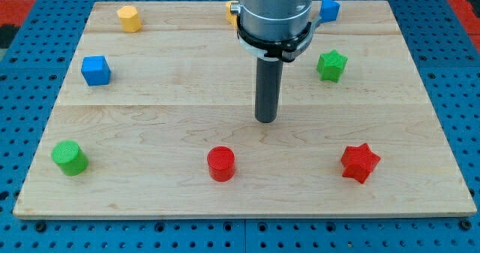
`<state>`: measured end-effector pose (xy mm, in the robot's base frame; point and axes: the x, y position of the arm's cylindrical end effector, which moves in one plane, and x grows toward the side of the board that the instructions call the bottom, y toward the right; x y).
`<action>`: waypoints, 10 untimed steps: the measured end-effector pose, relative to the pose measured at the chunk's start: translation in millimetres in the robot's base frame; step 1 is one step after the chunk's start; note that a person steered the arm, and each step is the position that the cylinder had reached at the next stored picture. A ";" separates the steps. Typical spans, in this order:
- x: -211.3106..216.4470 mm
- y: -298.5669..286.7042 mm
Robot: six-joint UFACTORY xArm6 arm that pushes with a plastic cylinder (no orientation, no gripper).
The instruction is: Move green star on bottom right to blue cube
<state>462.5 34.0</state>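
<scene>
The green star [331, 65] lies at the view's right, in the upper half of the wooden board [150, 170]. The blue cube [96, 70] sits at the view's left, at about the same height. My tip [265, 120] rests near the board's middle, left of and a little below the green star, apart from it. It is far to the right of the blue cube and touches no block.
A yellow block [129, 18] is at the top left. A blue block [328, 10] and a partly hidden orange-yellow block [232, 11] flank the arm at the top. A green cylinder [70, 158], a red cylinder [221, 164] and a red star [359, 163] lie along the bottom.
</scene>
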 end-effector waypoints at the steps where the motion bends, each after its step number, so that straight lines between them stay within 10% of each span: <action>1: -10.4 0.0; 6: -26.8 -15.4; 10: -60.8 231.9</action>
<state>401.7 265.9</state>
